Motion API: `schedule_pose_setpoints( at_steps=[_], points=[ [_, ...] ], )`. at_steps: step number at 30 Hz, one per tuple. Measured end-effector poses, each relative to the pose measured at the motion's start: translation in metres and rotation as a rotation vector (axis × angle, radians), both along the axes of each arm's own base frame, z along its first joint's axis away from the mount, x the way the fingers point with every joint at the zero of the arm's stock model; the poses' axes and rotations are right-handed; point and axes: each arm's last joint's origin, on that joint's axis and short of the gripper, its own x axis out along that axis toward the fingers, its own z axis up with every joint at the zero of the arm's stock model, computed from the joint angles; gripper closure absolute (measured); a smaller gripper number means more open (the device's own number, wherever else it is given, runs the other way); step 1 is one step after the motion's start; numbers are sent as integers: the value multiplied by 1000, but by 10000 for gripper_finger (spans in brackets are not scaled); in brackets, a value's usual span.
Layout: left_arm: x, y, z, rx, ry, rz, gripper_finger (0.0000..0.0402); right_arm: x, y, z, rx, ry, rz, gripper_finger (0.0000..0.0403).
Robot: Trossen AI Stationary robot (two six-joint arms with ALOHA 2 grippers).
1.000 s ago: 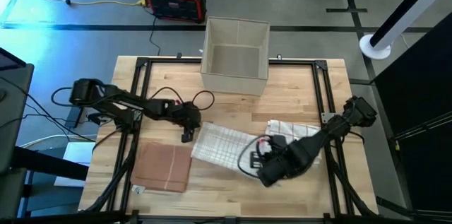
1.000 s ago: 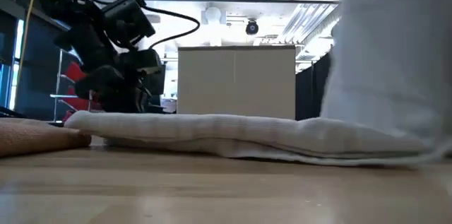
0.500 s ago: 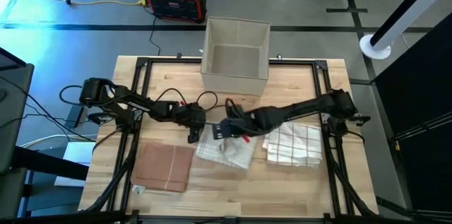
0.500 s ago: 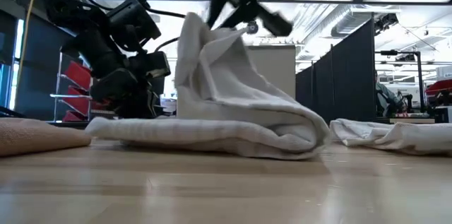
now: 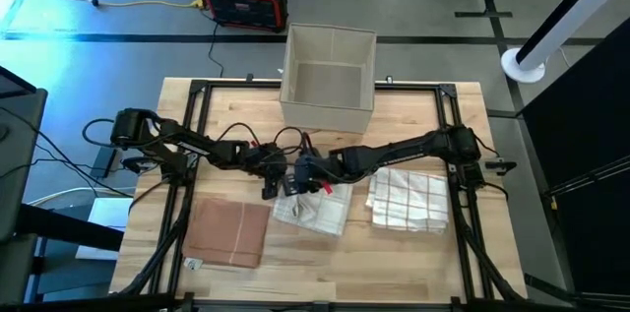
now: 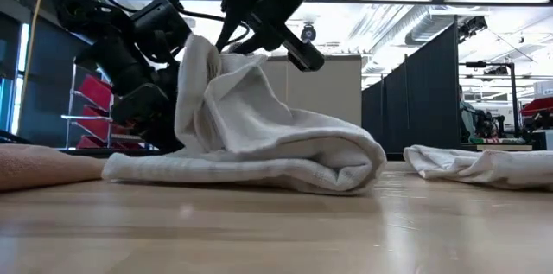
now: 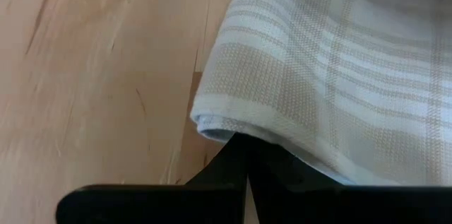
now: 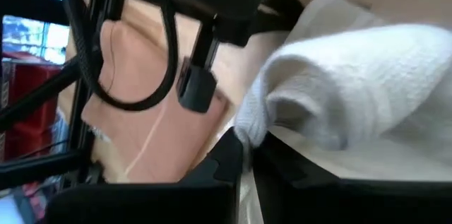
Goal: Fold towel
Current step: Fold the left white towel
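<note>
Checked towel (image 5: 317,209) lies half-folded on the wooden surface (image 5: 394,253); left gripper (image 5: 266,186) clenched on its edge, right gripper (image 5: 301,176) pinching its corner.

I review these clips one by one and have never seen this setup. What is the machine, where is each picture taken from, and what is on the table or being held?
Two dark robot arms work at a wooden table. One picture looks straight down, one looks level across the tabletop, and two come from cameras on the arms' wrists. The left tool is shut on the edge of a white checked towel. The right tool carries the towel's other end over, its fingers pinching the cloth. Also on the table: a folded brown towel, a second checked towel and an open box at the far edge.
</note>
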Motion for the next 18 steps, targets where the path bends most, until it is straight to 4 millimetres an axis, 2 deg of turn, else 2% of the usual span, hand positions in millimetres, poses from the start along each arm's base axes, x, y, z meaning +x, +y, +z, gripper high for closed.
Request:
schedule_pose_setpoints(
  at_steps=[6, 9, 11, 14, 18],
  points=[
    [0, 1, 0, 5, 1, -1, 402, -1, 2, 2, 30, 0, 70, 249],
    [-3, 5, 4, 23, 12, 26, 402, -8, 5, 13, 26, -1, 92, 208],
    [-7, 9, 12, 57, 44, 69, 402, -17, 12, 27, -18, -3, 82, 194],
    [-11, 14, 34, 96, 61, 115, 402, -38, 28, 46, -91, 29, 85, 188],
    [-13, 6, 60, 11, -41, 24, 402, -60, 58, 52, -167, 97, 119, 209]
  ],
)
